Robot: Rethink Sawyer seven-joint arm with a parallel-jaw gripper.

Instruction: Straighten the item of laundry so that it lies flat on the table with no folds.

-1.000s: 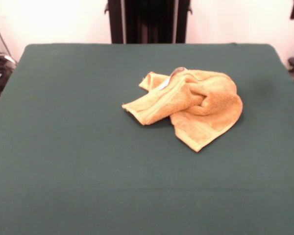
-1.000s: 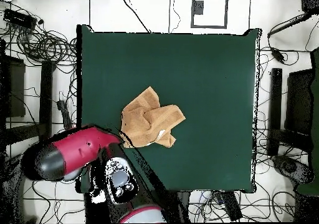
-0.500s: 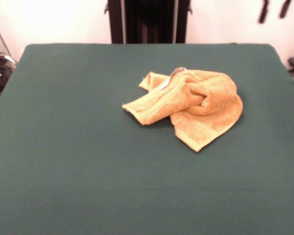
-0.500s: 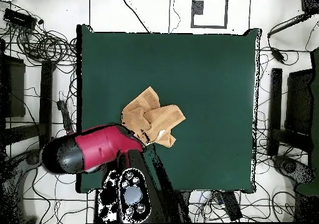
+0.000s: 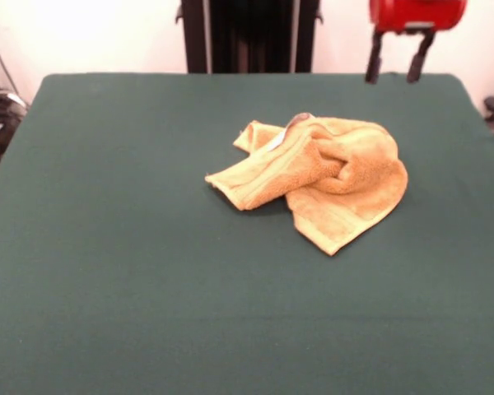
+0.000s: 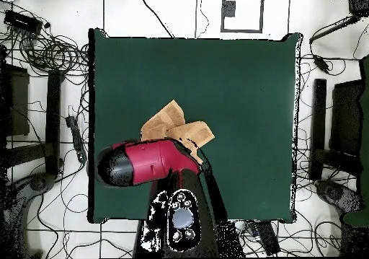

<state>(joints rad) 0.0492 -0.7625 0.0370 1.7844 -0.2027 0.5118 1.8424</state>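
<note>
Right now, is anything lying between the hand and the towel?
No. In the front view, only bare green table separates the open hand from the crumpled towel.

I see a pale wall (image 5: 82, 37) behind the setup and a white floor (image 6: 65, 238) strewn with black cables (image 6: 43, 47). A dark stand (image 6: 319, 126) sits off to one side, brightly lit from above.

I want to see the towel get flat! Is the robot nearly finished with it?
Not yet. Nothing looks done: the towel lies crumpled in a heap on the green table, with folds piled over each other. In hand: the gripper hangs open above the table's far edge, apart from the towel and holding nothing. Left to do: probably reach down, take hold of an edge or corner, and spread the whole towel flat.
</note>
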